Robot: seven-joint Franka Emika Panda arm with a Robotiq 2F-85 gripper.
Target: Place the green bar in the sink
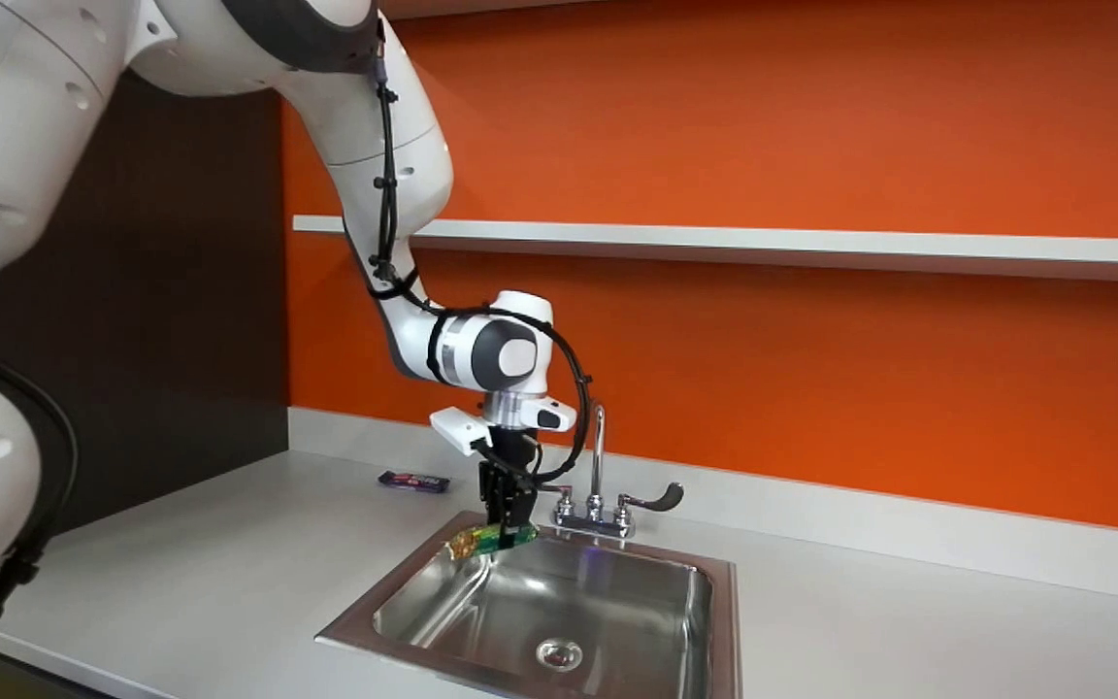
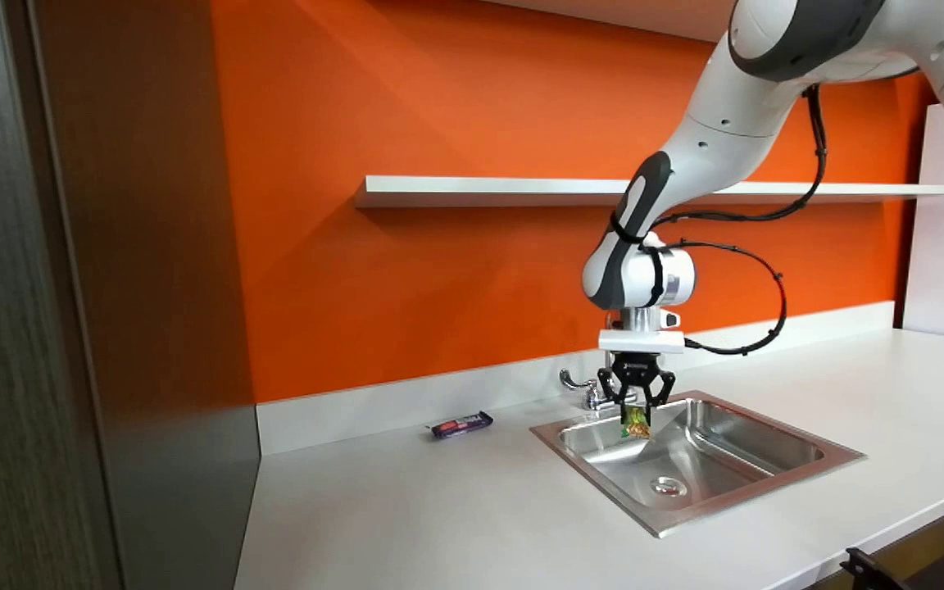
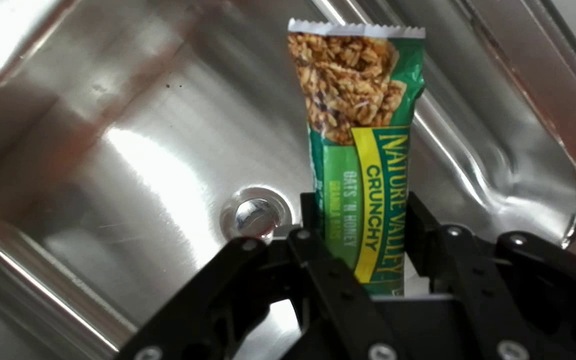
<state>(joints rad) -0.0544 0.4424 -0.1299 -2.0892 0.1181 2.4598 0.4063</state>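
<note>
Wrist view shows, at the lower right of the frame, the black two-fingered gripper [image 3: 360,215]; it is closed as far as the flat, oblong green bar [image 3: 363,150] permits, and holds this bar from both sides. Beneath lies the rectangular stainless steel sink [image 3: 238,120], its round drain [image 3: 256,215] near the centre. In both exterior views the green bar is above the sink. In an exterior view, a small dark purple bar [image 1: 413,482] lies on the pale countertop [image 1: 229,553], left of the centre.
</note>
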